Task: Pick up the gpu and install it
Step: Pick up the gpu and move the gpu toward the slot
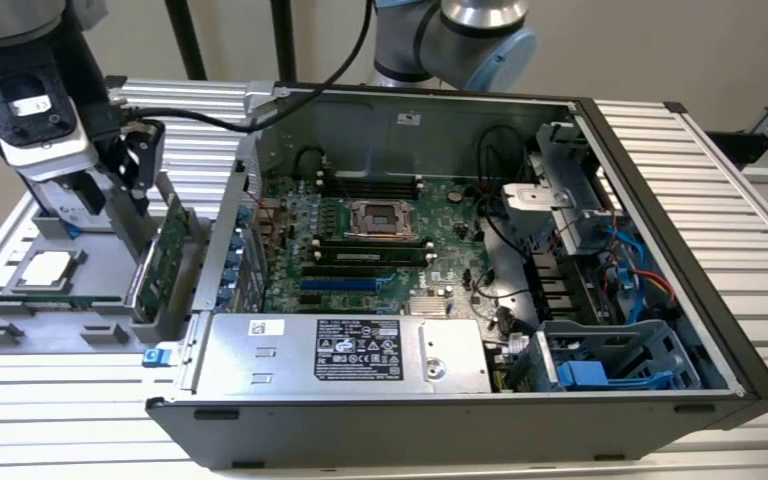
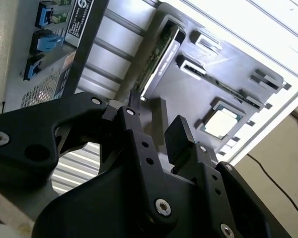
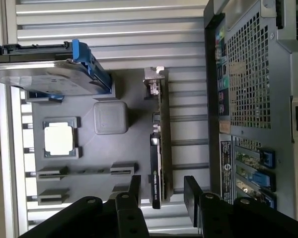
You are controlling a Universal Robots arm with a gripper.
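First wrist view, gripper: the gripper [image 3: 163,191] is spread, with one finger on each side of the near end of the gpu and a gap showing on both sides.
First wrist view, gpu: the gpu [image 3: 159,148] stands on its long edge in a slot of the grey tray [image 3: 129,148], on the tray's side nearest the computer case [image 3: 253,99]. A metal bracket sits at its far end.
First wrist view, other parts: a hard drive [image 3: 49,74] in a blue frame and a processor [image 3: 58,139] occupy the same tray, well apart from the gpu.
Second wrist view, gripper: the black fingers [image 2: 181,136] stand apart and nothing is pinched.
Second wrist view, gpu: the card [image 2: 156,52] is upright in the tray beyond the fingertips. The processor [image 2: 221,123] lies in its own recess to one side.
Exterior view, gpu: the card [image 1: 168,255] is on edge in the tray [image 1: 37,330], just beside the case wall. The arm [image 1: 37,100] hangs over it.
Exterior view, layout: the tray sits at the tabletop [image 1: 704,150] edge on the exterior view's left. The open case [image 1: 491,400] lies beside it with the motherboard [image 1: 357,240] exposed.
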